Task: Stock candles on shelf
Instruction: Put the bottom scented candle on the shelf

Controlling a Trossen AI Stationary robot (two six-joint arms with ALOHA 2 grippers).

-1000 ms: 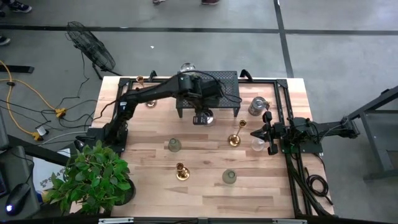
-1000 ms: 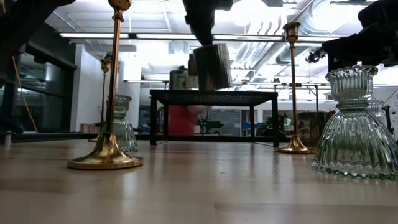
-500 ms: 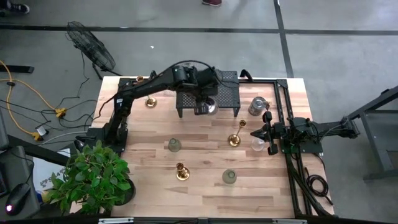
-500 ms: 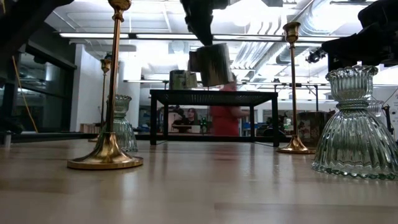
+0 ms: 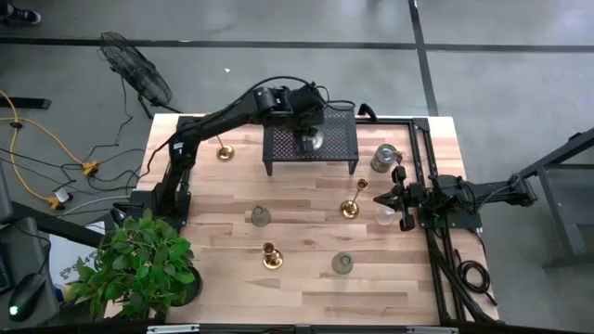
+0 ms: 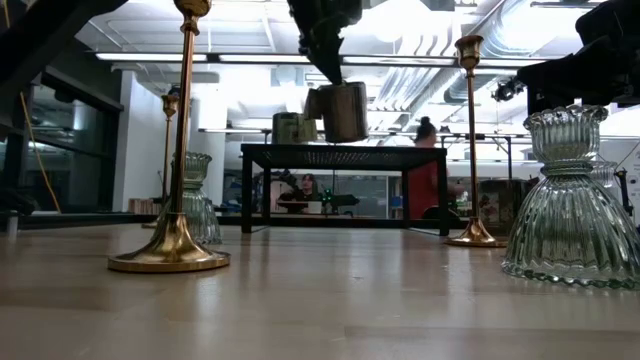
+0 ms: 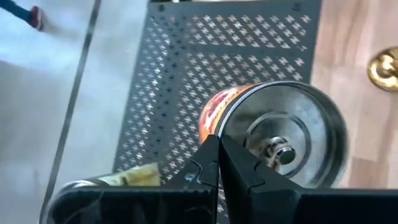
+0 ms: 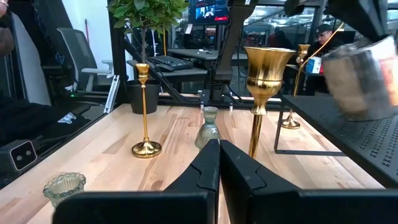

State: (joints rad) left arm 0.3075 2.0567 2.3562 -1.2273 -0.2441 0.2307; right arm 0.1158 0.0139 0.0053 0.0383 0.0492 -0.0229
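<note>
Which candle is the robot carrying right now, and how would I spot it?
Find the black mesh shelf at the table's far edge. The left arm reaches over it, and the jar candle hangs above the mesh in the shut fingers of the left gripper. Unlike the brass candlesticks and glass holders standing on the wood, it is off the table.

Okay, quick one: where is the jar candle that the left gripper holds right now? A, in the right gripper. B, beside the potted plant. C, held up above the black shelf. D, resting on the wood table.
C: the low view shows the jar candle hanging clear above the shelf, clamped by the left gripper.
</note>
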